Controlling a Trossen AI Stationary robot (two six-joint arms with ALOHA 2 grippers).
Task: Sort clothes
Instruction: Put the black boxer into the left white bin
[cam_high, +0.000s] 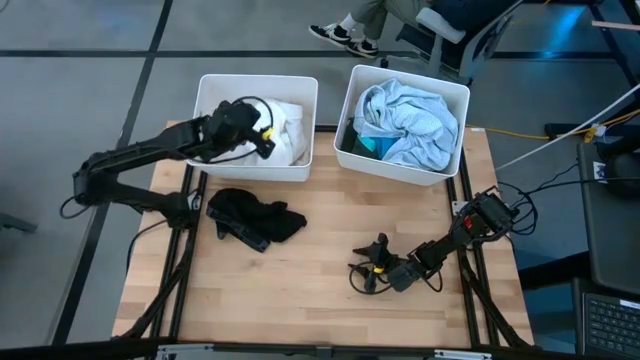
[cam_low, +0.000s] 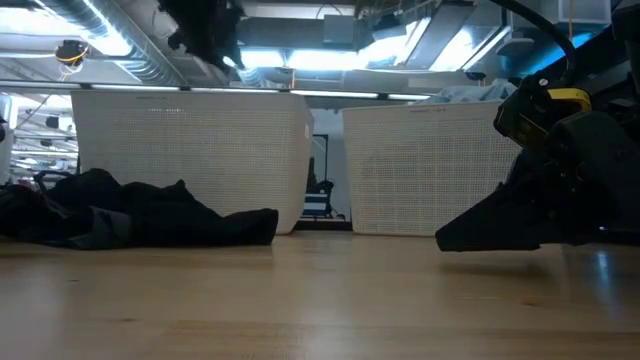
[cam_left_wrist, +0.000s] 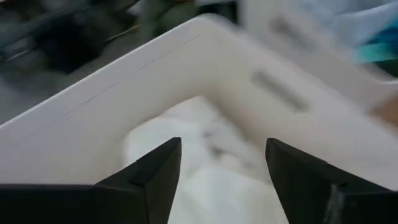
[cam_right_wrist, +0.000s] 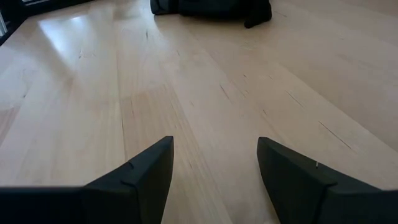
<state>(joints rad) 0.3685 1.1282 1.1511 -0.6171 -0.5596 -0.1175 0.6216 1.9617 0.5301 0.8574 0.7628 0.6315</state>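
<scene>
So the left gripper (cam_high: 262, 135) is hanging over the left bin (cam_high: 215, 165), jaws spread wide with nothing between them. In the left wrist view its fingers (cam_left_wrist: 155, 171) frame the white garment (cam_left_wrist: 205, 155), which sits down inside the bin below the open jaws, not touching them as far as I can see. From above that white garment (cam_high: 285, 128) fills the right part of the bin.

The black garment (cam_high: 255, 217) is a crumpled heap on the table (cam_high: 330, 300), just in front of the left bin and off to the left side, well apart from both grippers. The low view shows it lying flat-ish on the wood (cam_low: 130, 215).

The right bin (cam_high: 365, 165) holds the pale blue garment (cam_high: 415, 120) piled high, with a bit of teal fabric (cam_high: 368, 146) peeking out at its left edge.

The right gripper (cam_high: 372, 262) rests low at the near right of the table, jaws wide open over bare wood, holding nothing.
</scene>
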